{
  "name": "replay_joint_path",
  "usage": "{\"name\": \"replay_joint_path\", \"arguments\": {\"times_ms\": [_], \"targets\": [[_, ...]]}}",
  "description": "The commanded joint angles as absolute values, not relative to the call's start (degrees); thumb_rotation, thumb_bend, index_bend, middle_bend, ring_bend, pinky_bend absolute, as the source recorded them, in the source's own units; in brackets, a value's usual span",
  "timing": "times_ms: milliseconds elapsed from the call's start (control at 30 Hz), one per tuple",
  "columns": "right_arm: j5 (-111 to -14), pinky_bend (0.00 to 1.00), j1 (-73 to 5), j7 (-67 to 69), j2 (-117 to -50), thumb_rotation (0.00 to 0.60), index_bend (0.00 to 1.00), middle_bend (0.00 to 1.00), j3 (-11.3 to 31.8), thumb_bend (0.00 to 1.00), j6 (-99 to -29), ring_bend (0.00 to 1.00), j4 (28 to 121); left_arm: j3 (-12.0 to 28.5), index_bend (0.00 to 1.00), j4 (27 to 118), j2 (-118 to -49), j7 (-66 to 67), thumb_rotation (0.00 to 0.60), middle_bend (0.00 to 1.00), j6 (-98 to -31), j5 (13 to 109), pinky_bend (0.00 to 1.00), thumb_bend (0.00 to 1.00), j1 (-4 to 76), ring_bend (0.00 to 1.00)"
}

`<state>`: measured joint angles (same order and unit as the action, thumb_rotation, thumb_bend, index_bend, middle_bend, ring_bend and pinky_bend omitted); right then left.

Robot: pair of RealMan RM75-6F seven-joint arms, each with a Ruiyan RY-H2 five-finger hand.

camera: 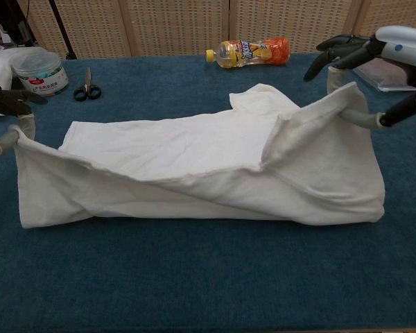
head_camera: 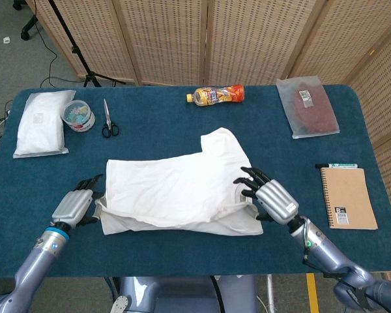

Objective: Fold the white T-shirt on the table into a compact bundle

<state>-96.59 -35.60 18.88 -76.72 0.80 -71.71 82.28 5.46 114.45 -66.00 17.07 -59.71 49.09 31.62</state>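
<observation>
Both hands, left hand [head_camera: 73,207] and right hand [head_camera: 271,197], pinch the lifted T-shirt [head_camera: 182,189] edge above a blue table [head_camera: 182,251]; behind stand wicker screens [head_camera: 234,39]; one bottle [head_camera: 215,95], one scissors [head_camera: 109,120].

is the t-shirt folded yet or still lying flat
Partly folded. Both hands, left and right, hold the T-shirt's near edge lifted over the rest; it is not a compact bundle.

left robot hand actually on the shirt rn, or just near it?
Touching. Chest view shows the left robot hand pinching the T-shirt by its lifted near corner, cloth hanging from its fingers.
</observation>
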Motion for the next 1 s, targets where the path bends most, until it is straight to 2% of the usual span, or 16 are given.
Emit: {"name": "replay_joint_path", "arguments": {"times_ms": [33,200,400,667,1000], "targets": [[-90.6,0.10,-39.6,18.5,-78.1,0.600,0.67,0.25,5.3,0.78,-65.5,0.04,80.7,10.5,0.76,111.0,-68.8,23.1,0.600,0.00,-59.6,38.2,0.00,0.65,37.8,0.00],[-84.9,0.10,-42.9,19.2,-81.7,0.600,0.67,0.25,9.1,0.78,-59.6,0.04,75.0,12.6,0.76,105.7,-70.4,25.2,0.600,0.00,-58.0,30.4,0.00,0.66,41.9,0.00],[-82.1,0.10,-45.9,21.5,-86.2,0.600,0.67,0.25,11.0,0.78,-55.3,0.04,66.8,13.6,0.76,98.2,-74.1,26.7,0.600,0.00,-57.5,25.6,0.00,0.66,45.3,0.00],[-79.7,0.10,-48.9,24.8,-92.3,0.600,0.68,0.26,11.9,0.78,-50.1,0.04,55.8,13.5,0.76,87.0,-81.1,29.6,0.600,0.00,-56.4,18.3,0.00,0.65,48.9,0.00],[-79.2,0.10,-51.3,27.6,-99.2,0.600,0.68,0.26,11.3,0.78,-45.8,0.04,44.3,13.7,0.76,74.9,-88.8,30.9,0.600,0.00,-55.1,15.3,0.00,0.64,50.6,0.00]]}}
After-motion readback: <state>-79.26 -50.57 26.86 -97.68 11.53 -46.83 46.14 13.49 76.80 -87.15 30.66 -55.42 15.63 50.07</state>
